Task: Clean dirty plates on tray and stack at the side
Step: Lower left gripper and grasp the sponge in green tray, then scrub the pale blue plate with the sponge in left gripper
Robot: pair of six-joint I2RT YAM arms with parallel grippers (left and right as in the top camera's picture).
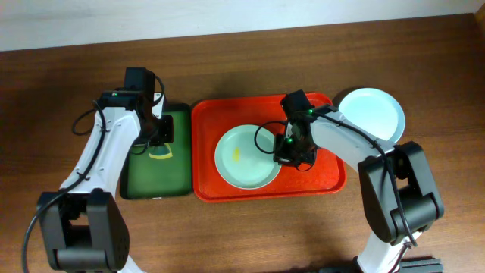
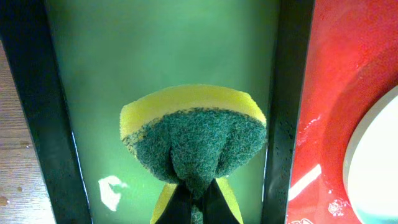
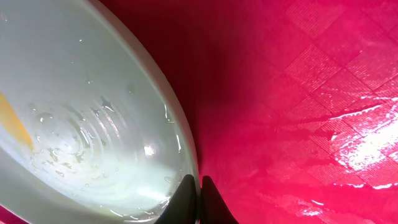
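Note:
The red-orange tray (image 1: 326, 182) lies mid-table with one pale mint plate (image 1: 239, 163) on it, a small yellow smear (image 1: 237, 154) near its middle. My right gripper (image 1: 285, 156) is shut on this plate's right rim; in the right wrist view the fingertips (image 3: 198, 190) pinch the wet rim of the plate (image 3: 81, 118), over the tray (image 3: 298, 93). A second pale plate (image 1: 371, 114) rests on the table past the tray's right corner. My left gripper (image 1: 161, 141) is shut on a yellow-green sponge (image 2: 193, 134), which hangs folded over the green tray (image 2: 155, 50).
The dark green tray (image 1: 144, 178) sits just left of the red tray, rims almost touching. A white foam blob (image 2: 111, 190) lies on its floor. Bare wooden table (image 1: 250, 235) lies in front of both trays. Water drops glisten on the red tray (image 2: 348, 62).

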